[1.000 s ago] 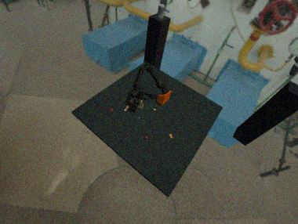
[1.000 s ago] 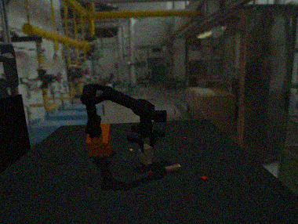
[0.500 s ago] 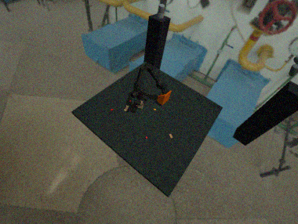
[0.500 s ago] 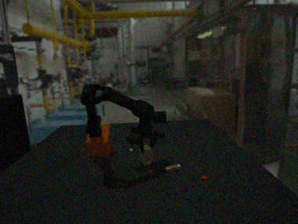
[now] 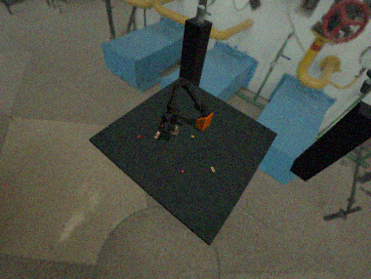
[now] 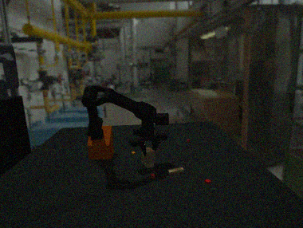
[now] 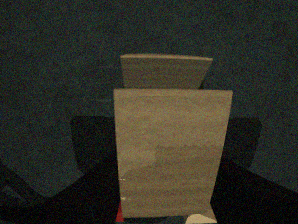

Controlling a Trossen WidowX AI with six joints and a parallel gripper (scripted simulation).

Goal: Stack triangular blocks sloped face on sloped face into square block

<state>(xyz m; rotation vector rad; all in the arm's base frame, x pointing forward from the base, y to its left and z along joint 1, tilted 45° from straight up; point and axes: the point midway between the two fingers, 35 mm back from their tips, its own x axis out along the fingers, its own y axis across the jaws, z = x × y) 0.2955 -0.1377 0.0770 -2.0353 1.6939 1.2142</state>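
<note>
Fingers (image 6: 149, 153) clamp the tan triangular block (image 7: 172, 152) over the lower block (image 7: 166, 71), near the surface's (image 5: 229, 195) far corner. Misaligned descent risks shoving it.

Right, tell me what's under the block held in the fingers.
In the wrist view, the second tan block shows just past the held block, on the dark table. Whatever lies directly beneath is covered.

Orange base (image 5: 205, 121) stands under the arm (image 6: 120, 101) — elsewhere small scattered pieces on the table (image 5: 215, 205).
</note>
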